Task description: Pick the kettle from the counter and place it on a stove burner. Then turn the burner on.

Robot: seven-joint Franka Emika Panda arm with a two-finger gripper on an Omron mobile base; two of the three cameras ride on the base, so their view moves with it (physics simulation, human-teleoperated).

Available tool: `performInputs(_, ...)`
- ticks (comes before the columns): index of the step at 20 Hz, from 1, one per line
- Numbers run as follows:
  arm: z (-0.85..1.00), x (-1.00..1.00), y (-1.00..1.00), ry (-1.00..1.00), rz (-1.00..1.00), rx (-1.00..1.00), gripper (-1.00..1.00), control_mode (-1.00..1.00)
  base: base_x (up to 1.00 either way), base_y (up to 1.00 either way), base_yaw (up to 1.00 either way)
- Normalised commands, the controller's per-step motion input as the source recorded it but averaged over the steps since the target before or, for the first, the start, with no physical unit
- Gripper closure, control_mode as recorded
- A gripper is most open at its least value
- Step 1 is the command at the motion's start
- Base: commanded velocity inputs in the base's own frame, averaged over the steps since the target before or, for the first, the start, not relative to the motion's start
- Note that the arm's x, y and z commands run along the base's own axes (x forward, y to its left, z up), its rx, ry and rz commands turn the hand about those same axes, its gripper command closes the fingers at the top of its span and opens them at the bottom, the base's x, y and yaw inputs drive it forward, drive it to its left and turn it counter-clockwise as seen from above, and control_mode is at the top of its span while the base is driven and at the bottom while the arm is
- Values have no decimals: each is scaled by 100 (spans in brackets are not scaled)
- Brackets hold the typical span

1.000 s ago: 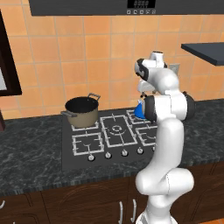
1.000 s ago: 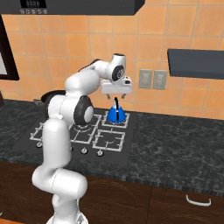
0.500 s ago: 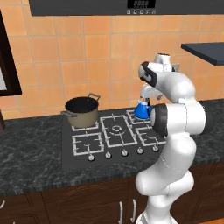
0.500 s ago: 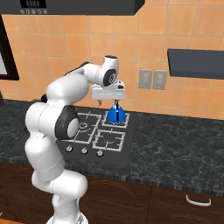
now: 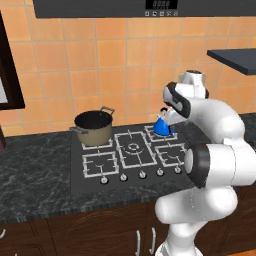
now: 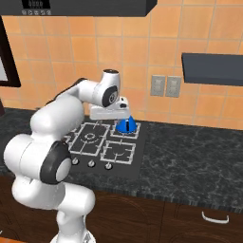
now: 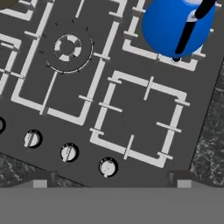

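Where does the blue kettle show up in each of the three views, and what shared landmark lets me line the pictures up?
Left base view: kettle right of centre, on the stove's back right burner, beside the arm.
Right base view: kettle at centre, on the back burner nearest the wall outlets.
Hand view: kettle at the top right corner.
Shared landmark: the large centre grate.

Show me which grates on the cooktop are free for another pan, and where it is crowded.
Free: the front right square wire grate just below the small bright-blue dome kettle, the large centre grate, and the front left grate before the dark olive-brown two-handled pot. Crowded: both rear corner grates, holding kettle and pot, with the open gripper beside the kettle.
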Motion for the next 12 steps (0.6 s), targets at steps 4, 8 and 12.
performInputs(4,0,-51,22,0,0,0,-100,-100,0,0,0)
performInputs(8,-4,-75,29,1,0,0,-100,-100,0,0,0)
performInputs(12,-9,-13,22,22,-3,-3,-100,-100,0,0,0)
